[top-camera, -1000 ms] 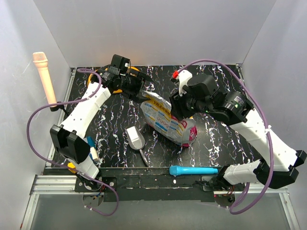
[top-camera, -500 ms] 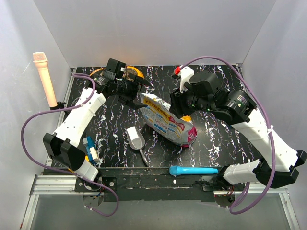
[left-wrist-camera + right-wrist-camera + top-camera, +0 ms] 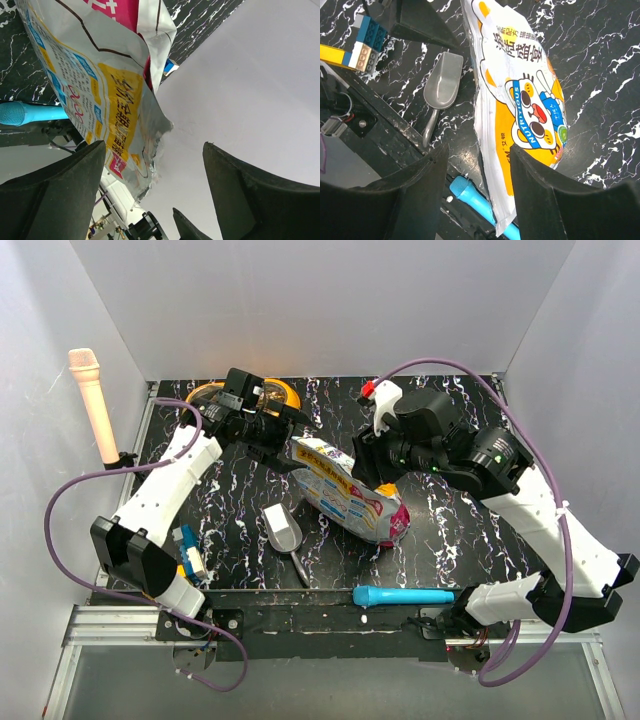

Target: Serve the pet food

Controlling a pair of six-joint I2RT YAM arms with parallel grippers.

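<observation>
Jaws on both arms are standing apart, gripping nothing. Left gripper (image 3: 155, 145) is pointing at the crinkled silver end of the pouch (image 3: 520, 75); that end is sitting in the gap, close to one finger, and doesn't look pinched. Right gripper (image 3: 477, 149) is hovering over the pouch, with the pouch's long edge running between its fingers. Pouch is standing on the table (image 3: 450, 530), between the two grippers. Pet food isn't showing anywhere; I'm judging it is all inside the pouch. Scoop (image 3: 442, 80) is lying just beside the pouch, looking empty. Bowl (image 3: 278, 392) is sitting at the far side, partly hidden behind the left arm, so I can't tell its contents. I'm judging the task as barely starting: getting food out, scooping and filling the bowl are all left to do.
</observation>
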